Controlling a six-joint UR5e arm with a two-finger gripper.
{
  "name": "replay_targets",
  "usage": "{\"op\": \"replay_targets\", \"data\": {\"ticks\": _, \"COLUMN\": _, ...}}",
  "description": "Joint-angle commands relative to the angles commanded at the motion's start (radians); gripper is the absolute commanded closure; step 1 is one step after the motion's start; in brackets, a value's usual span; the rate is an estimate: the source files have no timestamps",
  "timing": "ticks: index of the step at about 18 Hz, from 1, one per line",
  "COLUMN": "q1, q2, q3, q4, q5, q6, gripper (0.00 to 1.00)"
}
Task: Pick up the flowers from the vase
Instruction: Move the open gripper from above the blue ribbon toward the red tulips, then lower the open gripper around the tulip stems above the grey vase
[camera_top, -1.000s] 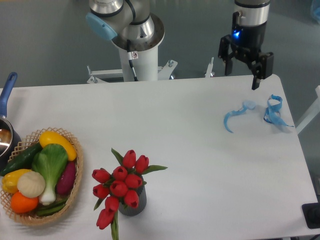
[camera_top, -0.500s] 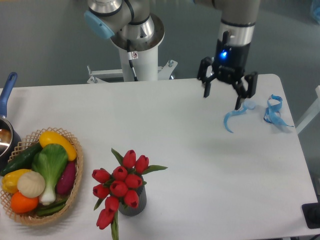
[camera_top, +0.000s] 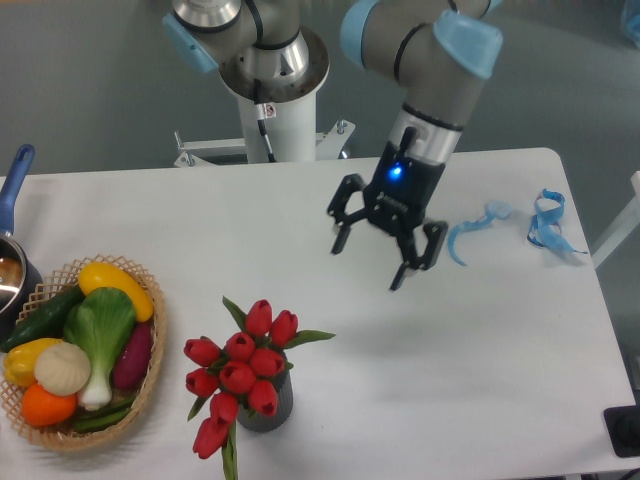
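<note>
Standing in the vase (camera_top: 266, 405) near the front edge, beside the basket (camera_top: 152, 372): flowers (camera_top: 240, 368), buds up, stems hidden inside, lowest leaf cut off by the frame. Farther back and to the right, well apart and above the table (camera_top: 300, 230): gripper (camera_top: 372, 250), fingers spread, empty. Judged next: forward and leftward, then down over the buds.

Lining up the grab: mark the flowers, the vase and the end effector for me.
flowers (camera_top: 243, 372), fixed camera, central red bud.
vase (camera_top: 272, 412), fixed camera, ribbed side below the buds.
end effector (camera_top: 368, 260), fixed camera, midway between its open fingertips.
</note>
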Motion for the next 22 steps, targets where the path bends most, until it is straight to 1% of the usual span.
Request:
{"op": "replay_targets", "data": {"ticks": 2, "q1": -0.026, "q2": -0.023, "q3": 0.003, "q4": 0.014, "q5": -0.034, "q6": -0.002, "gripper": 0.0}}
{"op": "replay_targets", "data": {"ticks": 6, "q1": -0.077, "q2": -0.054, "q3": 0.005, "q4": 0.035, "q5": -0.064, "q6": -0.012, "gripper": 0.0}}
{"op": "replay_targets", "data": {"ticks": 9, "q1": -0.083, "q2": -0.089, "q3": 0.009, "q4": 0.064, "q5": -0.106, "q6": -0.012, "gripper": 0.0}}
{"op": "replay_targets", "data": {"ticks": 13, "q1": -0.098, "q2": -0.149, "q3": 0.067, "q4": 0.069, "q5": -0.111, "q6": -0.024, "gripper": 0.0}}
{"op": "replay_targets", "data": {"ticks": 16, "q1": -0.098, "q2": -0.17, "q3": 0.094, "q4": 0.069, "q5": -0.112, "q6": -0.04, "gripper": 0.0}}
{"op": "replay_targets", "data": {"ticks": 19, "q1": -0.098, "q2": -0.183, "q3": 0.103, "q4": 0.069, "q5": -0.111, "q6": -0.04, "gripper": 0.0}}
{"op": "replay_targets", "data": {"ticks": 22, "q1": -0.1, "q2": -0.207, "q3": 0.12, "q4": 0.071, "q5": -0.111, "q6": -0.043, "gripper": 0.0}}
